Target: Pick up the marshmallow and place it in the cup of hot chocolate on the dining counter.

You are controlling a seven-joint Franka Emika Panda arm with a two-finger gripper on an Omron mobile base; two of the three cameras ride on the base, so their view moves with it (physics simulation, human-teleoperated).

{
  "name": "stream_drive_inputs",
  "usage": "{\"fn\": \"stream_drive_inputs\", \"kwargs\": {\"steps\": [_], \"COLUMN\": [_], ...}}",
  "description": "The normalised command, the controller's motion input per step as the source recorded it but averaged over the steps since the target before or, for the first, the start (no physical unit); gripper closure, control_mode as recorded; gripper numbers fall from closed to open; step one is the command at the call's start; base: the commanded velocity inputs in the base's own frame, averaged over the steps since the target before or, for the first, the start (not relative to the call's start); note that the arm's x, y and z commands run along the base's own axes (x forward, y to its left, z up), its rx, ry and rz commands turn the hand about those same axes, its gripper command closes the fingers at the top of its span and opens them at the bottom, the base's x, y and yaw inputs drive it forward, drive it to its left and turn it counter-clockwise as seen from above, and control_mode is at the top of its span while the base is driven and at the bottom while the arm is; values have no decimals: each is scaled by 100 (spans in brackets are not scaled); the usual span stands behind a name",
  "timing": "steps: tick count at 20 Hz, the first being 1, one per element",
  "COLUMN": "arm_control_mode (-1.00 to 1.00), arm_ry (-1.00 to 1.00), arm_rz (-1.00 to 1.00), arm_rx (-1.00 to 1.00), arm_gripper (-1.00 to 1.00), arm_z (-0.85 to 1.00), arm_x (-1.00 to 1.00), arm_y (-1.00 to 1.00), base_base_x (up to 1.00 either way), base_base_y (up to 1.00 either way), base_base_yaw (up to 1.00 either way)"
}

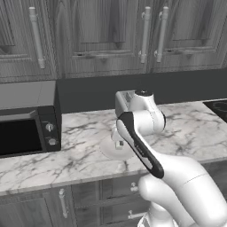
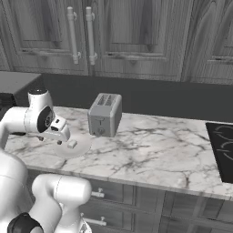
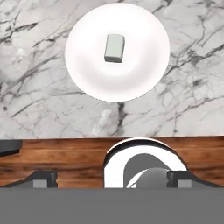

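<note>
Hand view: marshmallow [image 3: 114, 48] far beyond spread jaws.

Both base views look forward and down from behind the arm, left and right, sharing the marble bench [image 1: 80, 146] and plate [image 2: 75, 148]. The hand view looks straight down, from well above, onto that plate below the gripper [image 3: 112, 178].

Marshmallow [image 2: 72, 144] lies on plate [image 2: 82, 148] beside toaster [image 2: 105, 114].
</note>
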Motion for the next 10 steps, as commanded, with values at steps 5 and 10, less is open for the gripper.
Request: {"fn": "stream_drive_inputs", "kwargs": {"steps": [5,10], "arm_control_mode": [-100,-100], "arm_ry": [0,1], "arm_rz": [-3,-2], "arm_rx": [0,0], "arm_gripper": [-100,-100], "arm_z": [-29,-31], "arm_x": [9,29], "arm_y": [0,0], "base_base_x": [0,0], "base_base_y": [0,0], "base_base_yaw": [0,0]}}
